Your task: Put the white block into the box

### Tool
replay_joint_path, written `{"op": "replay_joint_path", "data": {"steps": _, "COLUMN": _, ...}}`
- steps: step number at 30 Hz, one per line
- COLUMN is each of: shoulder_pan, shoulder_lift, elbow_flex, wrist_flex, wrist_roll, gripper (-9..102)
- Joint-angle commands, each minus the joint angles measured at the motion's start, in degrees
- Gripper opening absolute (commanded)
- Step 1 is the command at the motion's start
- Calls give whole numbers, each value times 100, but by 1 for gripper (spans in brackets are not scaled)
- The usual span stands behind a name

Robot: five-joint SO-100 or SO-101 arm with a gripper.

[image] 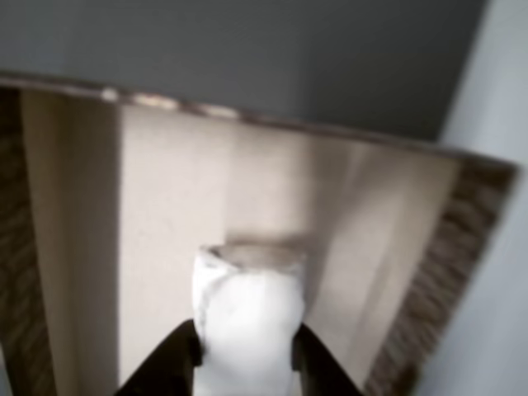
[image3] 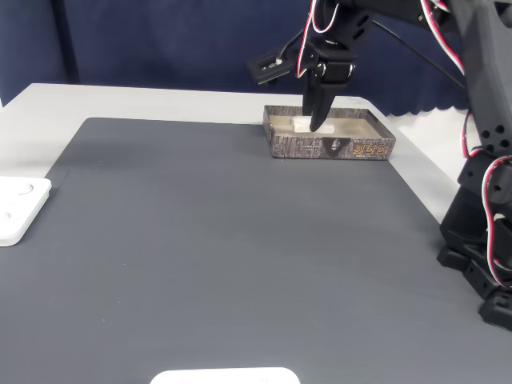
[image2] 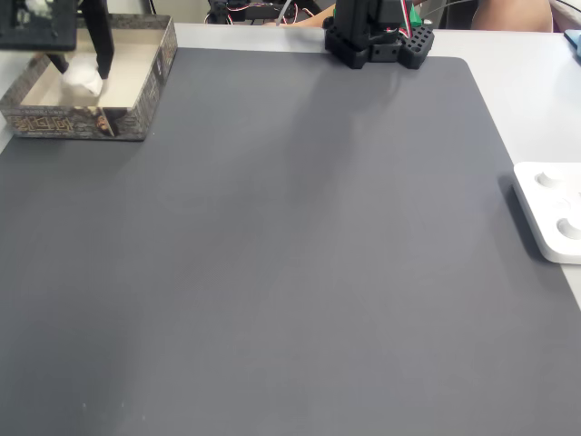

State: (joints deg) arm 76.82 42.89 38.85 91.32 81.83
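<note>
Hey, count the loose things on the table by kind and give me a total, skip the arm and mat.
White block: 1
Box: 1
Flat white devices: 2
Total: 4

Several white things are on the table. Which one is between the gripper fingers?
The white block, held by the gripper inside the box; the flat white device lies far away on the table edge.
</note>
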Motion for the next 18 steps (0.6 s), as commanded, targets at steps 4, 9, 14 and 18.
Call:
{"op": "replay_joint_path", "data": {"steps": 4, "shoulder_pan": -53, "shoulder_lift": 105, "elbow_flex": -185, "wrist_flex": -79, "wrist_roll": -35, "gripper": 7}}
{"op": "replay_joint_path", "data": {"steps": 9, "shoulder_pan": -70, "shoulder_lift": 105, "elbow_flex": -141, "wrist_flex": -264, "wrist_roll": -299, "gripper": 21}}
{"op": "replay_joint_path", "data": {"steps": 14, "shoulder_pan": -62, "shoulder_lift": 79, "elbow_flex": 9, "wrist_flex": -272, "wrist_roll": -316, "gripper": 26}}
{"op": "replay_joint_path", "data": {"steps": 18, "shoulder_pan": -44, "shoulder_lift": 97, "elbow_flex": -9, "wrist_flex": -272, "wrist_roll": -308, "gripper": 28}}
